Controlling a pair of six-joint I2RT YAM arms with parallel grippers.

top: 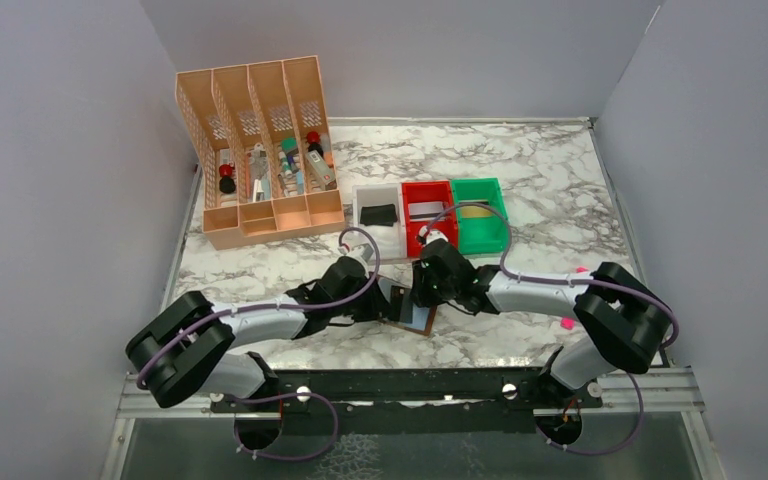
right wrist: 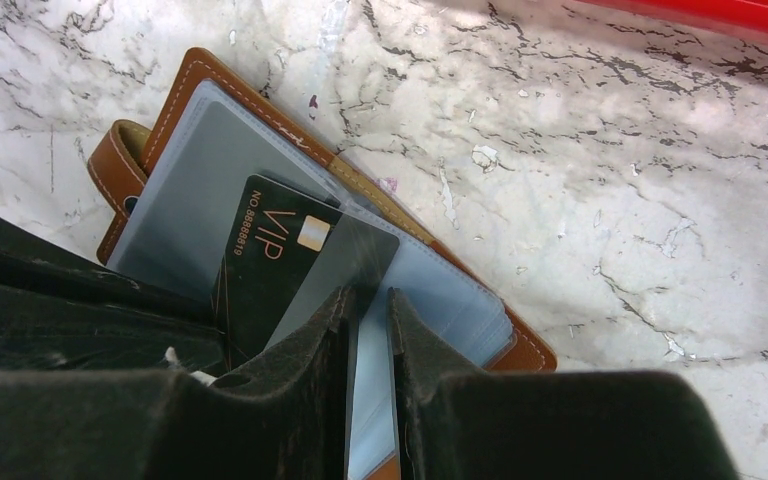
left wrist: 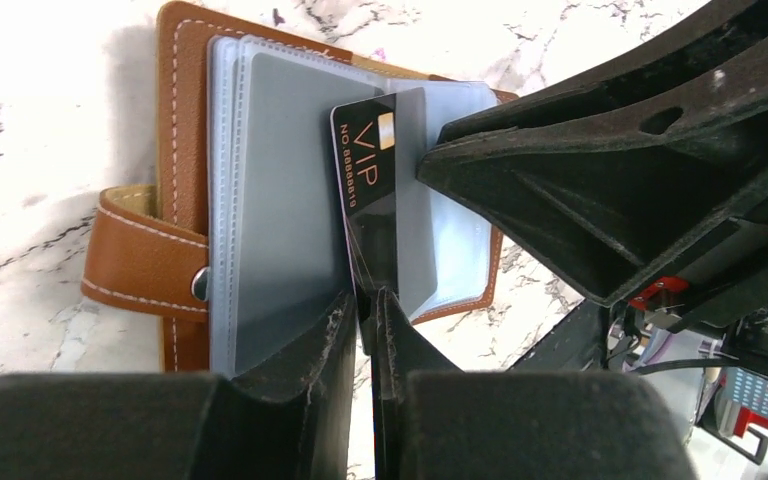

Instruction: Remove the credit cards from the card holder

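The brown card holder [top: 421, 321] lies open on the marble table between my two grippers, its grey-blue sleeves up. It shows in the left wrist view [left wrist: 176, 120] and in the right wrist view [right wrist: 198, 76]. A black credit card marked VIP [left wrist: 365, 170] sticks partly out of a clear sleeve [left wrist: 412, 110]. My left gripper [left wrist: 370, 300] is slightly open at the card's near edge. My right gripper [right wrist: 368, 298] is nearly closed, resting on the clear sleeve [right wrist: 360, 245] that still covers part of the card [right wrist: 270, 260]. From above, the left gripper [top: 388, 300] and right gripper [top: 424, 297] meet over the holder.
Behind the holder stand a white bin [top: 377, 192] with a dark card in it, a red bin [top: 428, 189] and a green bin [top: 481, 185]. An orange desk organizer [top: 260, 215] full of small items stands at the back left.
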